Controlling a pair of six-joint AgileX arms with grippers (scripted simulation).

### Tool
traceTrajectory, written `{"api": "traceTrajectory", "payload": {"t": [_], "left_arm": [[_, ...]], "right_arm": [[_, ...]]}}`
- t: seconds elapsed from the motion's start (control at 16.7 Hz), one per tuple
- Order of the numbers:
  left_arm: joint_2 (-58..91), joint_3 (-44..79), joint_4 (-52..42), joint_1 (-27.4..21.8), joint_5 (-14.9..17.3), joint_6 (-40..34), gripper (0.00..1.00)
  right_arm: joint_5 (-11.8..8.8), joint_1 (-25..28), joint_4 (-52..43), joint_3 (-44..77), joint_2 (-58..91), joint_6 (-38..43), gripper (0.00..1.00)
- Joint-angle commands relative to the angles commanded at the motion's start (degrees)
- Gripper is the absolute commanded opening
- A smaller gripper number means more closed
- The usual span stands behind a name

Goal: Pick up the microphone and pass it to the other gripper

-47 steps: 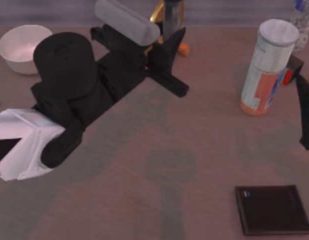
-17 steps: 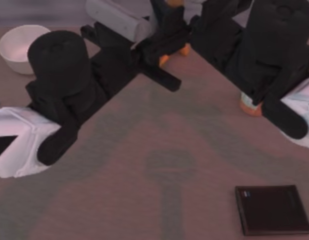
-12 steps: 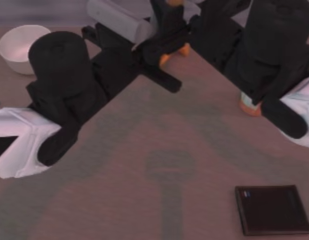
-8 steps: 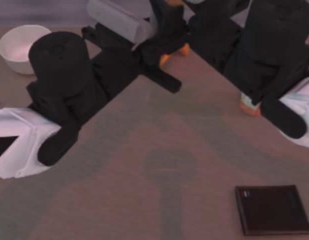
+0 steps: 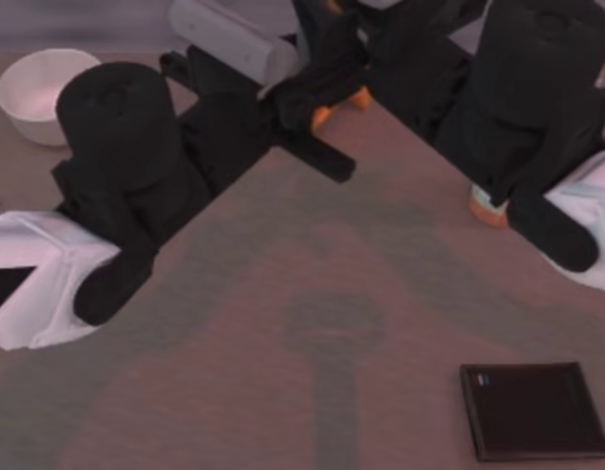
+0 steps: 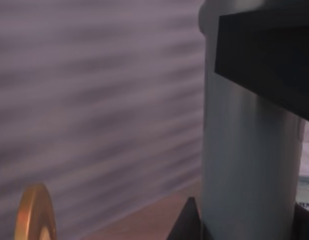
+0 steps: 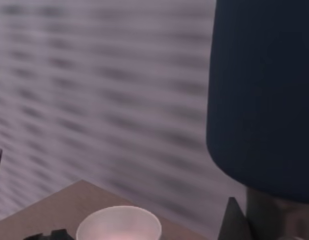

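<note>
Both arms meet at the far edge of the table, and the handover looks under way: the left gripper (image 5: 317,93) is clamped on the grey handle of the mic (image 6: 252,150), which stands upright between its fingers. The right gripper (image 5: 391,49) sits just beside it at the navy head, but I cannot tell whether its fingers have closed. Next, I'd judge, the right must grip firmly before the left lets go, or the mic drops.

Bowl (image 5: 36,93) far left; wallet (image 5: 534,410) near right on table (image 5: 312,323).
</note>
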Motion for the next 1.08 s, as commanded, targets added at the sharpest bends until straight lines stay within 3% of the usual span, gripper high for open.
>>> {"api": "traceTrajectory", "payload": {"t": [0.36, 1.08], "left_arm": [[0.00, 0.00, 0.00, 0.00, 0.00, 0.00, 0.00], [0.00, 0.00, 0.00, 0.00, 0.00, 0.00, 0.90]], "right_arm": [[0.00, 0.00, 0.00, 0.00, 0.00, 0.00, 0.00], [0.00, 0.00, 0.00, 0.00, 0.00, 0.00, 0.00]]}}
